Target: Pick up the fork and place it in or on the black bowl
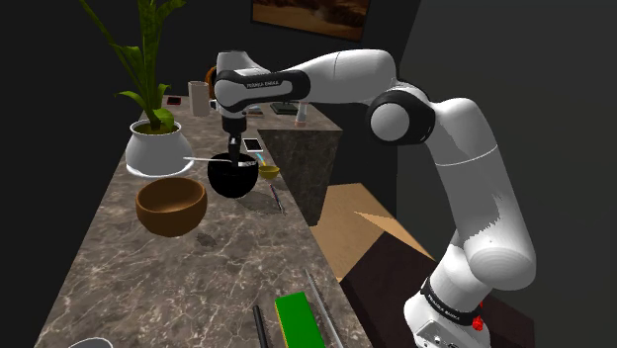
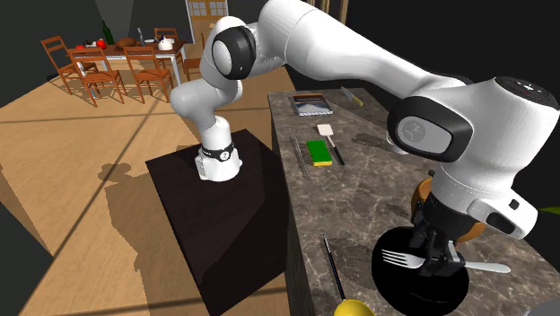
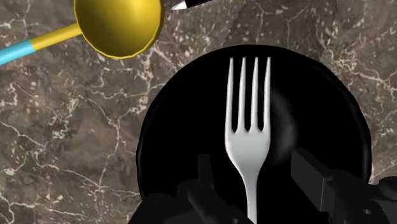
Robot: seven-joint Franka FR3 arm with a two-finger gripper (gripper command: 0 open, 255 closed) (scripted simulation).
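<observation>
Obs., standing at the surface, dark veined stone look.

- End effector hangs just over the black bowl, pointing straight down. Fingers spread; each stands clear of the fork's handle, a gap on either side. Not pinching anything.
- Fork, white: lies across the mouth of the black bowl, tines over the hollow. From the shoulder view, the handle pokes out past the rim toward that view's left. From the second exterior view, the handle sticks out past the rim toward that view's right. Whether the handle bears on the rim I cannot tell.
- Yellow spoon with a blue handle lies on the surface just beside the black bowl, apart from it. A black-and-white pointed tip shows by the spoon; what it belongs to I cannot tell.
- Brown bowl sits near the black bowl, on the shoulder view's left and nearer the camera.
- White plant pot with a green plant stands behind the brown bowl.
- Green block lies at the near end of the surface, well apart from the bowls.
</observation>
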